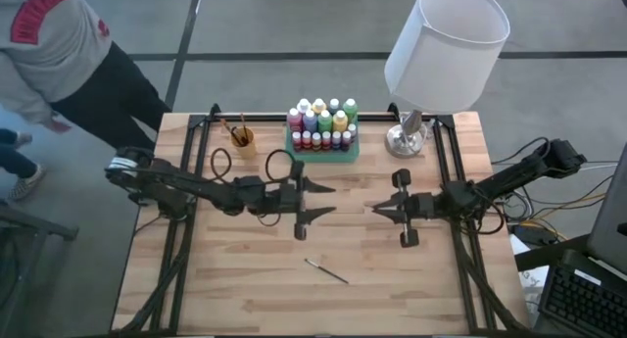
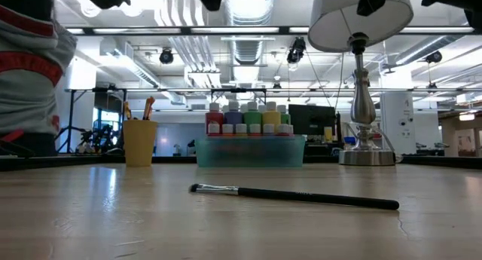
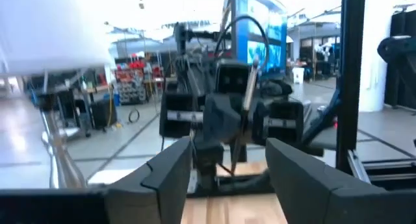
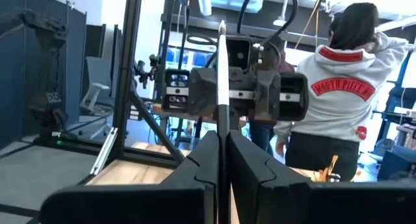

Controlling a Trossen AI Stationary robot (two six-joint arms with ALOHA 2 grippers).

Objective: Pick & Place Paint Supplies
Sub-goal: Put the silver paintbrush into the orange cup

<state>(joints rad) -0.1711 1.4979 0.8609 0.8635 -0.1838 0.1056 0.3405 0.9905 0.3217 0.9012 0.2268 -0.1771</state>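
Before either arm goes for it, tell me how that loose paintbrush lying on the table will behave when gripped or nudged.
The paintbrush looks thin and straight, so probably stiff and very light. Its handle seems round, so a sideways nudge would likely roll it across the smooth wooden table. Lying flat on the table, it leaves little for fingers to get under; it may skid or pivot if the grip is off-centre.

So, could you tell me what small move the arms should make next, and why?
Probably move the left gripper forward a little. Its fingers stand open, facing the right gripper, whose fingers are shut on a thin paintbrush; closing in would let the left arm take it.
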